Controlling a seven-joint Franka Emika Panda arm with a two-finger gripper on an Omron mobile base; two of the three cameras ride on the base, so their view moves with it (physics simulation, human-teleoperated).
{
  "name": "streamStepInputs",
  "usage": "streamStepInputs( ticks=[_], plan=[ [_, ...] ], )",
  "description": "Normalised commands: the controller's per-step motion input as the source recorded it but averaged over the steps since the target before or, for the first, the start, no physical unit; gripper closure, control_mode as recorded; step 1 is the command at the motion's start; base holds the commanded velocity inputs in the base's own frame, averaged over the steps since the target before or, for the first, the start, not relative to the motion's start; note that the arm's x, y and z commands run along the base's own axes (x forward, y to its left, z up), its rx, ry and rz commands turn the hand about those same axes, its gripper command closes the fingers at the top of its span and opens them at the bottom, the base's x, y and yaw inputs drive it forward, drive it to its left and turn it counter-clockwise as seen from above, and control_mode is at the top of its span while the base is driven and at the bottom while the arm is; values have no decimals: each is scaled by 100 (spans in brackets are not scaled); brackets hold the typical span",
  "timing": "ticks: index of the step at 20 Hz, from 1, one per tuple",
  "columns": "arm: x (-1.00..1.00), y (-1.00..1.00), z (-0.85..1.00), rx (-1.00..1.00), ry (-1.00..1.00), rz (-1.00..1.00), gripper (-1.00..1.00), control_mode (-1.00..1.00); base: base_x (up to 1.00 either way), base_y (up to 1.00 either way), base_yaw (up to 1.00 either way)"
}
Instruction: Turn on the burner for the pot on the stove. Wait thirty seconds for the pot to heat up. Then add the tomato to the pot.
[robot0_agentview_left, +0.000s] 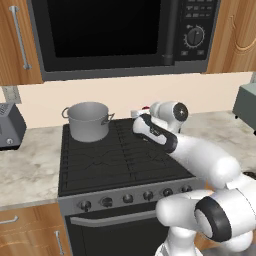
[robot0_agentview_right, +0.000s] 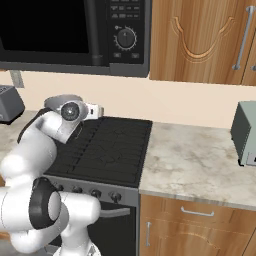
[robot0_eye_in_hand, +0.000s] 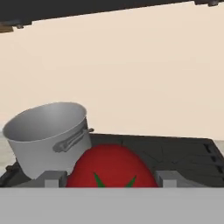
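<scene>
- The stove (robot0_agentview_left: 125, 160) is the landmark here: black grates on top, a silver strip of round knobs (robot0_agentview_left: 128, 198) along its front.
- The pot (robot0_agentview_left: 88, 120) stands upright on the stove's back left burner, lidless, with a loop handle on each side; in the hand view the pot (robot0_eye_in_hand: 46, 131) leans only because the camera is tilted.
- The tool (robot0_agentview_left: 142, 111) hangs above the back of the stove, just right of the pot and apart from it.
- The tomato (robot0_eye_in_hand: 111, 168) sits between the tool's two grey fingertips (robot0_eye_in_hand: 52, 179), which close on either side of it; a sliver of red (robot0_agentview_left: 145, 107) shows at the tool in the left base view.
- So the tool is holding the tomato, raised above the grates.
- From the right base view the tool (robot0_agentview_right: 95, 111) sits over the stove's rear left part, with the pot's rim (robot0_agentview_right: 62, 99) peeking behind the arm.
- A microwave (robot0_agentview_left: 120, 35) hangs over the stove.
- The marble tabletop (robot0_agentview_right: 195, 160) runs on both sides of the stove, and a grey toaster (robot0_agentview_right: 245, 132) stands on its left part.
</scene>
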Motion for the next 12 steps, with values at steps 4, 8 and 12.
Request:
streamStepInputs(
  ticks=[4,8,12],
  plan=[
    [-6,100,31,-13,-4,-20,100,-100,0,0,0],
    [-6,89,57,-20,3,-20,100,-100,0,0,0],
    [0,47,79,-13,19,-7,100,-100,0,0,0]
  ],
)
